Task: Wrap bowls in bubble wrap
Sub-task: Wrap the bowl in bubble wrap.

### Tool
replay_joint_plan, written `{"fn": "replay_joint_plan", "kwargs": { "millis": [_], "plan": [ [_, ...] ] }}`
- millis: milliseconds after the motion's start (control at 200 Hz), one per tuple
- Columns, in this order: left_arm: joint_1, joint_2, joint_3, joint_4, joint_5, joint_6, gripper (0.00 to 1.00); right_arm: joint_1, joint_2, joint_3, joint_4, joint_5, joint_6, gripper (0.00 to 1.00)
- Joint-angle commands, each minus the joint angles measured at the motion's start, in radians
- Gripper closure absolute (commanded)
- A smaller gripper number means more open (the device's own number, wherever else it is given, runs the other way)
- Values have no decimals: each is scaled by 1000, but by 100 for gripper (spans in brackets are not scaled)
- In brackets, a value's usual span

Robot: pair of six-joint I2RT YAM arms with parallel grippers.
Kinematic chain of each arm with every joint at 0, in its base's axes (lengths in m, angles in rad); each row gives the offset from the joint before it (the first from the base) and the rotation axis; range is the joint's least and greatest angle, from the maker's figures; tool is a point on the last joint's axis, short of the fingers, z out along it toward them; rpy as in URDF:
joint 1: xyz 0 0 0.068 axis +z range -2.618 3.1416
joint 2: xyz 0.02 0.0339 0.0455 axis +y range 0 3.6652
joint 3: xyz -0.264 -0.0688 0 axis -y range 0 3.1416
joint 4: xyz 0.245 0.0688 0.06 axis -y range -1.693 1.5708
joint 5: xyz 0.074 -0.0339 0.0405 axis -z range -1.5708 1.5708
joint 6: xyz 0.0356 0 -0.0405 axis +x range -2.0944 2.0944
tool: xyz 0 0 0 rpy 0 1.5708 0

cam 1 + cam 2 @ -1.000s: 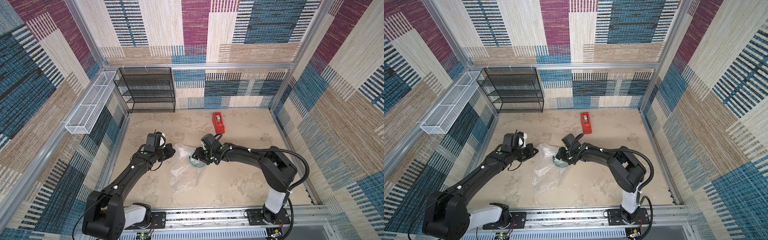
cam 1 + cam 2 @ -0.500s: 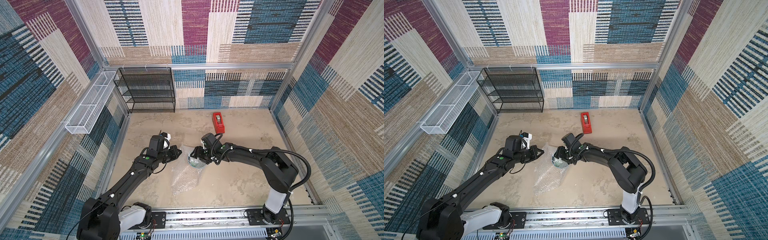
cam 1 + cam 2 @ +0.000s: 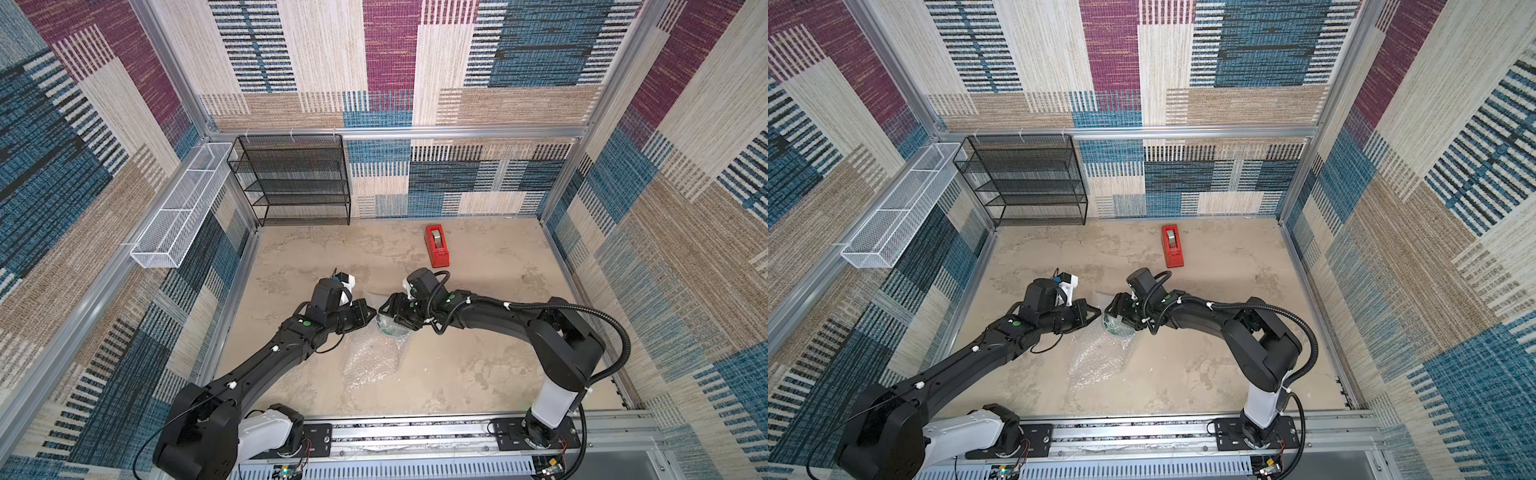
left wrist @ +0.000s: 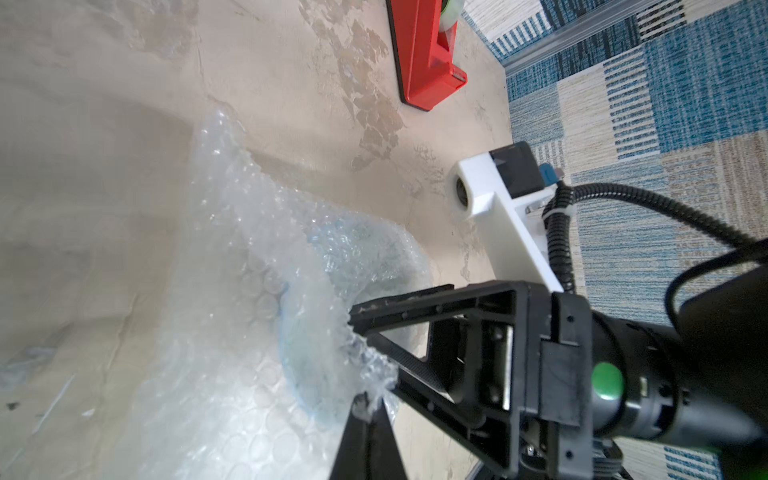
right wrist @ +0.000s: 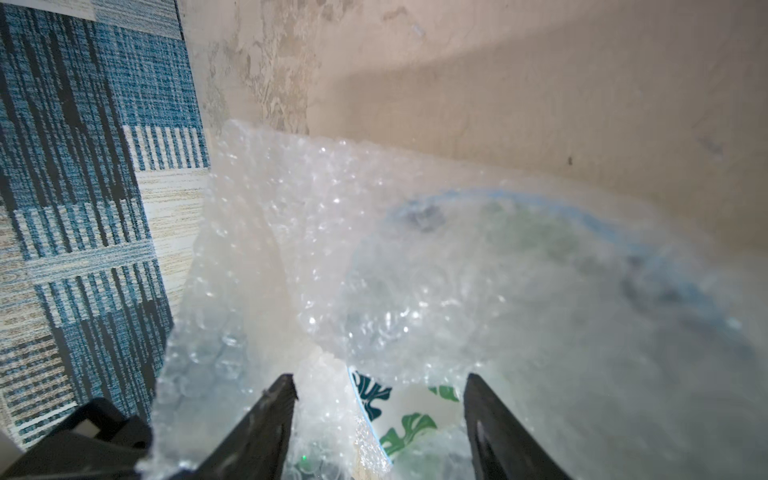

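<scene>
The bowl [image 3: 394, 329] [image 3: 1120, 328], white with green leaves, stands mid-table on the bubble wrap [image 3: 370, 361] [image 3: 1096, 358]. A flap of the wrap is drawn up over it. My left gripper [image 4: 368, 409] [image 3: 369, 318] is shut on that flap's crumpled edge, right beside the bowl. In the left wrist view the wrap [image 4: 232, 291] veils most of the bowl. From the opposite side my right gripper [image 5: 380, 380] [image 3: 388, 315] stands open. Its fingers straddle the bowl's bare rim [image 5: 409, 417] and a fold of wrap [image 5: 332, 232], and neither finger presses on them.
A red tape dispenser [image 3: 437, 246] [image 3: 1172, 246] [image 4: 424, 54] sits behind the bowl toward the back wall. A black mesh shelf [image 3: 295, 180] stands in the back left corner. A white wire basket [image 3: 183, 208] hangs on the left wall.
My left arm has swung right toward the bowl, carrying the wrap's edge up and over it. The right gripper stayed at the bowl and its jaws spread a little.
</scene>
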Motion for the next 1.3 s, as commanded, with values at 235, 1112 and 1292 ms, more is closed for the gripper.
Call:
{"fn": "replay_joint_plan", "kwargs": {
  "millis": [235, 1112, 1292],
  "plan": [
    [-49, -1, -32, 66, -14, -38, 100, 4, -11, -38, 84, -13, 56, 35],
    [-199, 156, -31, 236, -123, -41, 100, 8, 19, -47, 215, -38, 131, 35],
    [-212, 214, 13, 253, -144, -34, 100, 8, 30, -42, 209, -42, 124, 34]
  ]
}}
